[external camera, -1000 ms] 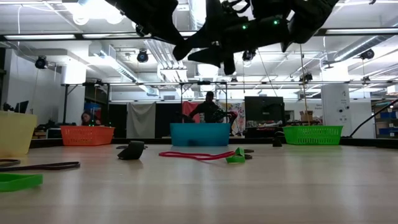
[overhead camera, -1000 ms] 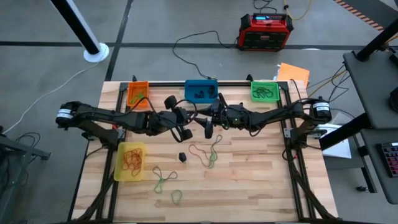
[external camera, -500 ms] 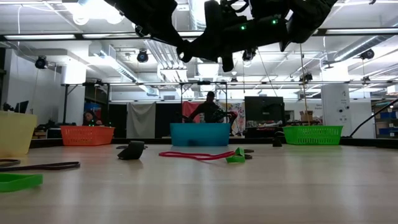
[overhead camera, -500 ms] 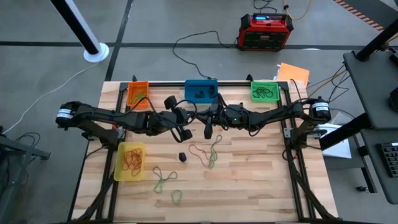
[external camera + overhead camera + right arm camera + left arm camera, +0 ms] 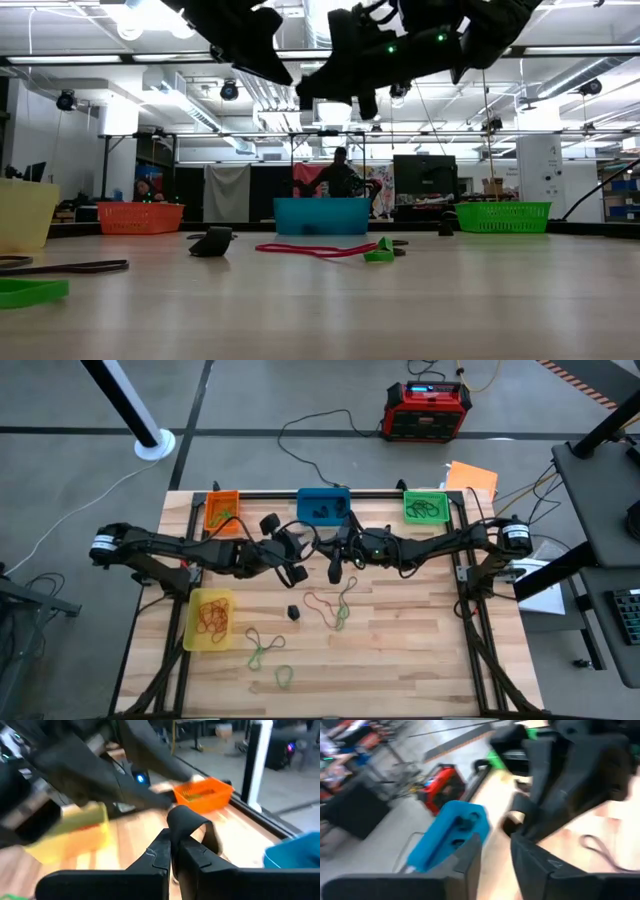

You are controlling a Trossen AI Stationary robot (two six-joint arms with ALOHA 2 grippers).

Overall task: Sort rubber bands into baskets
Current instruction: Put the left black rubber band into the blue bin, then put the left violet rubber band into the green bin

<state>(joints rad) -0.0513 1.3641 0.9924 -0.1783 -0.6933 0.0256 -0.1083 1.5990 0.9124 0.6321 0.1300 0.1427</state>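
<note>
High over the table's middle my two grippers meet tip to tip. My right gripper [image 5: 172,851] is shut on a black rubber band [image 5: 189,822]. My left gripper [image 5: 496,865] faces it from the table's left, open, with nothing between its fingers. More rubber bands lie flat on the table below: a red-brown one and a green one [image 5: 335,606], a small black one [image 5: 292,612], and green ones [image 5: 262,650] nearer the front. The orange basket [image 5: 222,510], blue basket [image 5: 324,505] and green basket [image 5: 425,506] stand along the far edge. The yellow basket [image 5: 211,620] stands at the left. My right gripper pinches the black band between its two shut fingers. A bent loop of the band [image 5: 186,816] stands out past the fingertips. The fingers lie about level and point toward the table's left. The band is lifted well clear of the table.
A red-and-black power box [image 5: 428,410] and its cables lie on the floor beyond the far edge. The two arms span the table's width, with black frame rails at its sides. People show in the room behind the blue basket [image 5: 320,215].
My right gripper has shut on the black band. My left gripper, shut against it a second ago, has opened and let go, its tip drawing slightly up and back toward the table's left. Both arms have otherwise stayed in place.
</note>
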